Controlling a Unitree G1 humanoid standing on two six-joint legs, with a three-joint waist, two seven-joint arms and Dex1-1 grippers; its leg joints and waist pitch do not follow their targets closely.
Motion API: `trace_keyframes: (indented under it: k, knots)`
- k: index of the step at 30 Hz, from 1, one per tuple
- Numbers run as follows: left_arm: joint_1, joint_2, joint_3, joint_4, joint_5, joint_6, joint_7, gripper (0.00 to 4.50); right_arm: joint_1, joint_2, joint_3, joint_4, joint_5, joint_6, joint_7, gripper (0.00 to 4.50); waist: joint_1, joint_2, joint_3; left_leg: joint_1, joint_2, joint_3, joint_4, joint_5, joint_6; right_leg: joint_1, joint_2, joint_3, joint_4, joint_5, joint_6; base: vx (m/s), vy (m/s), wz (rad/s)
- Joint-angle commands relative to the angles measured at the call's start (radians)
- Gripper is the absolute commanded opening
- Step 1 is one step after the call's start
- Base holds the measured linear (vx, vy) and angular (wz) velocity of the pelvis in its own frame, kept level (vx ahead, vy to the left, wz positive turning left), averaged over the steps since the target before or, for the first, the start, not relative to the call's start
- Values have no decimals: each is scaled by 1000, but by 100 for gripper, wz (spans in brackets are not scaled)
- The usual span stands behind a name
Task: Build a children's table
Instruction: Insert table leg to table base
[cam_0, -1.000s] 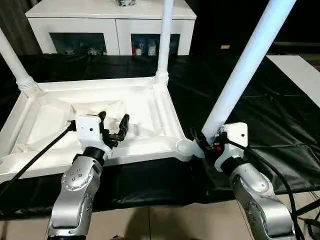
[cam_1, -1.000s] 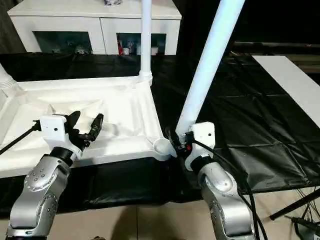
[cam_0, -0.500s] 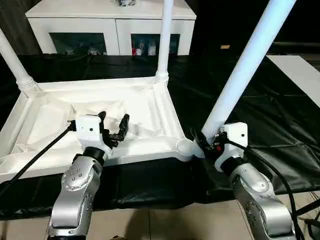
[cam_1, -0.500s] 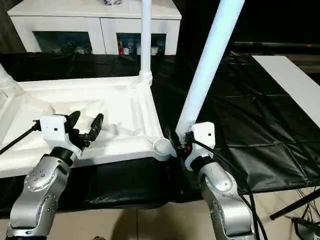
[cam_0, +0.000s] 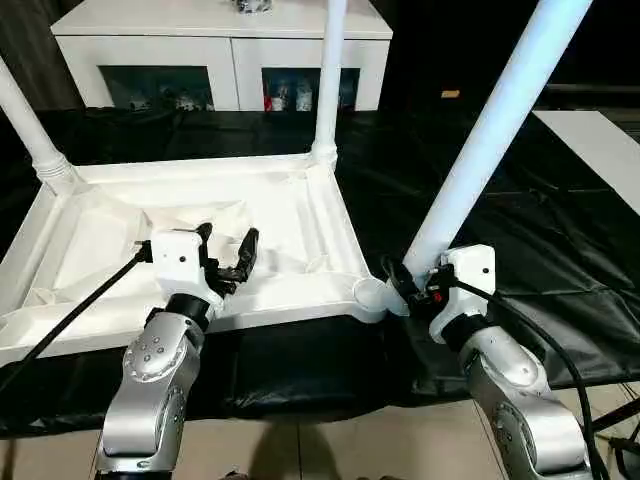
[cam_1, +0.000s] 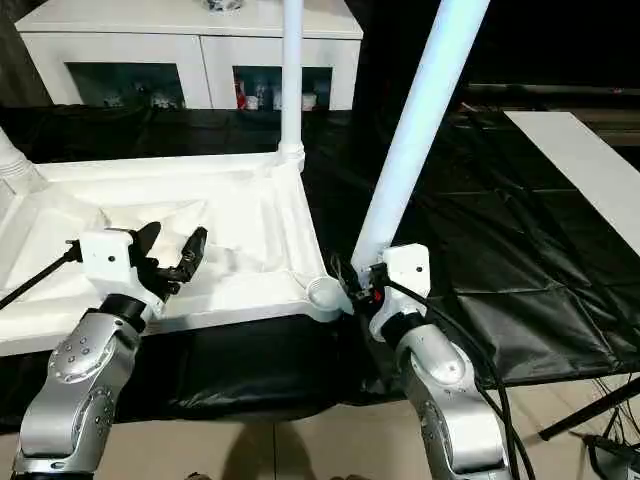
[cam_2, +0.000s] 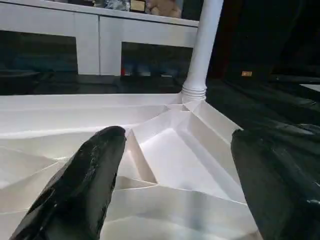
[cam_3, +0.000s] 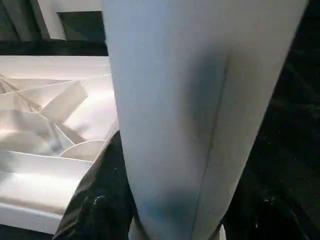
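Upside down on a work table (cam_0: 560, 270) draped in black sheeting lies the children's table top (cam_0: 190, 250), its ribbed underside facing up. Behind it stands a white cabinet (cam_0: 225, 50) with glass doors. Two white legs already rise from the far corner sockets, one at the left (cam_0: 30, 135) and one at the right (cam_0: 328, 80). A third leg (cam_0: 490, 140) leans steeply, its lower end just beside the open near right socket (cam_0: 370, 293). The right gripper (cam_0: 412, 285) has its fingers closed round that leg's base. The left gripper (cam_0: 228, 255) hovers over the ribbed panel, fingers spread wide and holding nothing. The step in hand appears to be fitting the third leg; next, its base likely needs bringing upright over the socket and pressing down.
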Motion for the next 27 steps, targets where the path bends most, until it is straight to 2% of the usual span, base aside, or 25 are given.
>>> trace_keyframes:
  k: [1, 27]
  knots:
    - [8, 5, -6, -12, 6, -4, -1, 381, -1, -5, 0, 17, -9, 15, 0, 186, 1, 5, -49, 5, 32, -16, -81, -391, -5, 30, -48, 51, -95, -408, -62, 0, 0, 0]
    - [8, 5, -6, -12, 6, -4, -1, 381, -1, -5, 0, 17, -9, 15, 0, 186, 1, 5, -49, 5, 31, -16, -81, -386, -4, 30, -48, 51, -94, -407, -61, 0, 0, 0]
